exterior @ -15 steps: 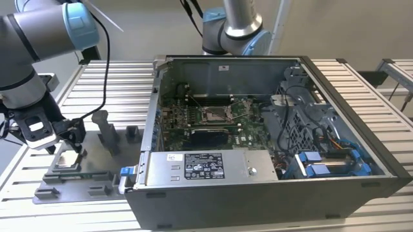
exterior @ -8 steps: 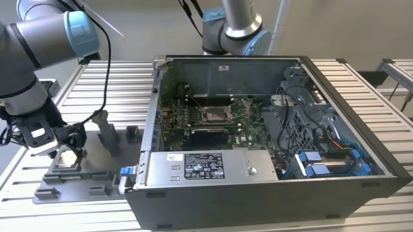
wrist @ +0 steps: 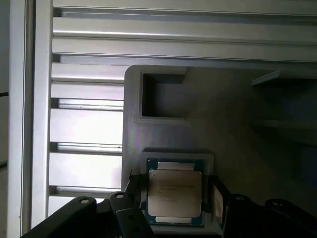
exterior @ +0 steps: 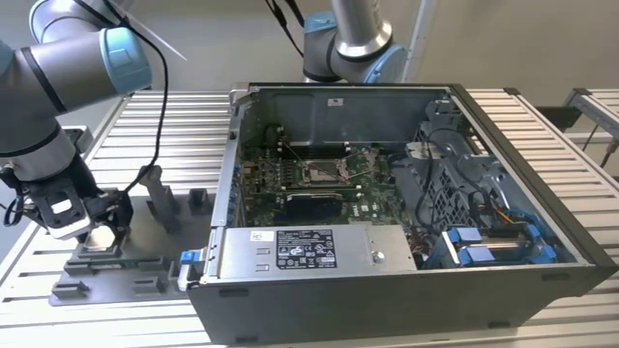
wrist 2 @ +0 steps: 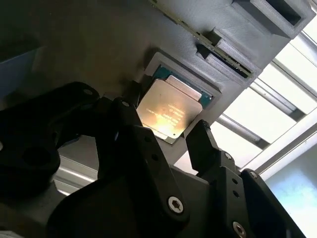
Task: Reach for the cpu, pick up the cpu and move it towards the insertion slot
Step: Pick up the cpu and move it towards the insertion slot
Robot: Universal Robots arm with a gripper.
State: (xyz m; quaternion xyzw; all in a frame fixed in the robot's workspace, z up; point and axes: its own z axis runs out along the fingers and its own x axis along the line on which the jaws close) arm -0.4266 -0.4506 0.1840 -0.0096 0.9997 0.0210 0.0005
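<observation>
1. My claw [exterior: 95, 235] hangs low over the grey fixture plate [exterior: 145, 254] at the exterior view's left, on the slatted aluminium worktop [exterior: 174, 123].
2. The cpu [wrist: 174, 192] lies flat in its square nest in that plate, pale face up and a green edge showing around it.
3. In both wrist views my claw is released. Its two black fingers [wrist: 133, 184] stand on opposite sides of the cpu, close to its edges. In the first wrist view a thin gap shows on each side.
4. In the second wrist view the chip's face [wrist 2: 171, 106] catches a warm glare between the fingertips [wrist 2: 200, 136].
5. The insertion slot [exterior: 324, 172], with its shiny metal frame and dark centre, sits on the green board inside the open computer case [exterior: 387, 304]. It is well apart from my claw, towards the exterior view's right.
6. The cpu has not left its nest.
</observation>
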